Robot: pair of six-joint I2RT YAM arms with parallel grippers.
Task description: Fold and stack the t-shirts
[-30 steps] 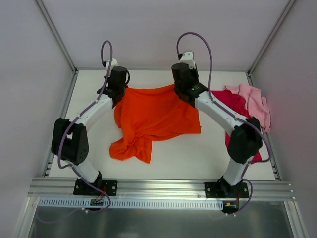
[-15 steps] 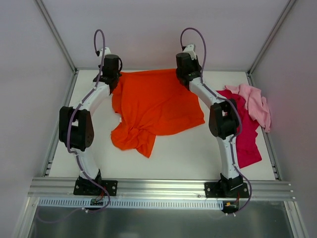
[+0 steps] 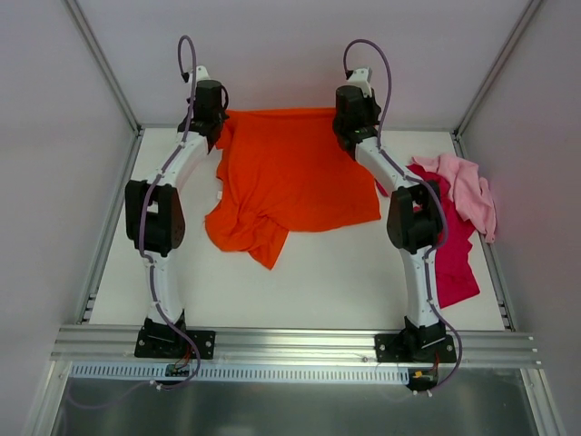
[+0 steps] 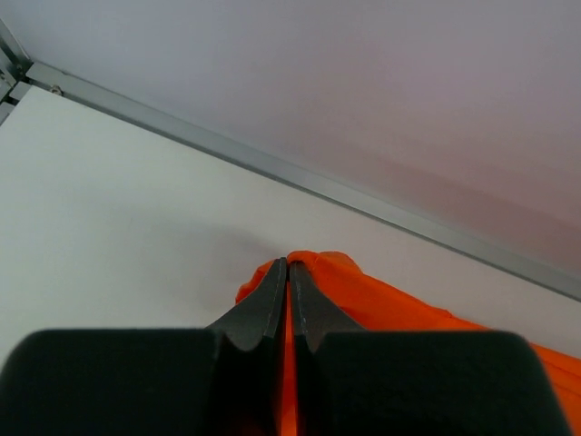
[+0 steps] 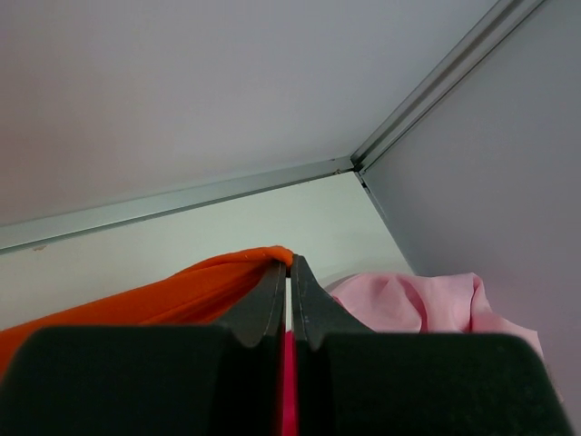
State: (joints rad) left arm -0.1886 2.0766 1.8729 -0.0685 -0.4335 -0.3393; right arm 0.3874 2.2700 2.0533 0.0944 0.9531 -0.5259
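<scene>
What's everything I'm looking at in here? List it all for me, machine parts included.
orange t-shirt: one, bright orange, spread over the middle of the table, near-left part bunched
magenta-red t-shirt: one, deep magenta-red, right side of the table
pink t-shirt: one, light pink, crumpled at the far right, overlapping the magenta-red t-shirt
table: one, white, under all three shirts
walls: three, pale grey, left, far and right sides
metal rail: one, silver, along the near edge
left arm: one, white and black, left side
right arm: one, white and black, right side
left gripper: one, black, shut on the orange t-shirt's far left corner
right gripper: one, black, shut on its far right corner
</scene>
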